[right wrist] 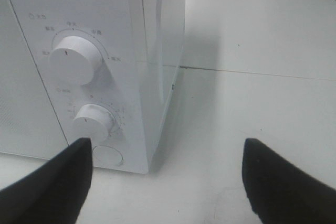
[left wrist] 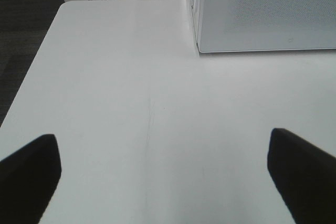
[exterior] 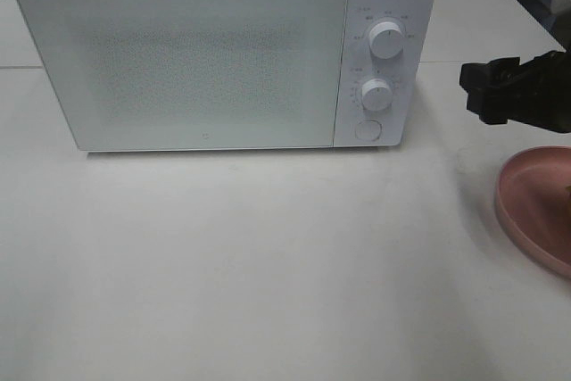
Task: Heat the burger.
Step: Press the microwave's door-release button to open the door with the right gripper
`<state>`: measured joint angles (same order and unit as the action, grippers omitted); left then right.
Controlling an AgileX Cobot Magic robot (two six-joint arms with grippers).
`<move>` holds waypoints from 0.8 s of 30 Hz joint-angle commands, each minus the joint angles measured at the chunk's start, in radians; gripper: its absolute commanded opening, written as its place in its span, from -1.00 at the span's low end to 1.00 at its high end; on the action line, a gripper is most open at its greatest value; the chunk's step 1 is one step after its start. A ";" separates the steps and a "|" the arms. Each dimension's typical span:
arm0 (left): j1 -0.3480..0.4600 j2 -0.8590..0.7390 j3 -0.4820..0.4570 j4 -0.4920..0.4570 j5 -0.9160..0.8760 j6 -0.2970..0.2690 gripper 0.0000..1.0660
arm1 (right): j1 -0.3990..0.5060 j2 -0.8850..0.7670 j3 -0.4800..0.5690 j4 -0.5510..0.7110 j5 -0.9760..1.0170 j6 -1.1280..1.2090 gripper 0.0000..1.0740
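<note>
My left gripper (left wrist: 163,150) is hanging over the white table (exterior: 268,265), its fingers (left wrist: 29,177) spreading wide with nothing between them. In the overhead view the white microwave (exterior: 187,51) is filling the upper left and centre, door shut. The upper knob (exterior: 386,39), lower knob (exterior: 376,94) and round button (exterior: 368,129) are sitting at its right end. My right gripper (exterior: 477,94) is hovering at the right edge, beside that control end, jaws standing apart and holding nothing. The pink plate (exterior: 535,202) is lying at the lower right, cut by the frame. I am not making out the burger; only a dark sliver is showing at the plate's cut edge.
</note>
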<state>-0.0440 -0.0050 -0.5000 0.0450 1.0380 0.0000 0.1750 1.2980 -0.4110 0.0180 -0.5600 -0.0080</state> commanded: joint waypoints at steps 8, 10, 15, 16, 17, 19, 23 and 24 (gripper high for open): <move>-0.004 -0.028 0.002 -0.001 -0.005 0.000 0.88 | 0.251 0.116 0.034 0.434 -0.230 -0.301 0.40; -0.004 -0.028 0.002 -0.001 -0.005 0.000 0.88 | 0.300 0.139 0.034 0.503 -0.265 -0.318 0.40; -0.004 -0.028 0.002 -0.001 -0.005 0.000 0.88 | 0.412 0.196 0.034 0.649 -0.345 -0.339 0.40; -0.004 -0.028 0.002 -0.001 -0.005 0.000 0.88 | 0.412 0.196 0.034 0.649 -0.345 -0.339 0.40; -0.004 -0.028 0.002 -0.001 -0.005 0.000 0.88 | 0.457 0.221 0.034 0.688 -0.368 -0.339 0.40; -0.004 -0.028 0.002 -0.001 -0.005 0.000 0.88 | 0.476 0.232 0.034 0.698 -0.380 -0.339 0.40; -0.004 -0.028 0.002 -0.001 -0.005 0.000 0.88 | 0.554 0.294 0.029 0.767 -0.421 -0.339 0.40; -0.004 -0.028 0.002 -0.001 -0.005 0.000 0.88 | 0.554 0.294 0.029 0.767 -0.421 -0.339 0.40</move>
<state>-0.0440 -0.0050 -0.5000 0.0450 1.0380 0.0000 0.7250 1.5920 -0.3790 0.7710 -0.9640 -0.3380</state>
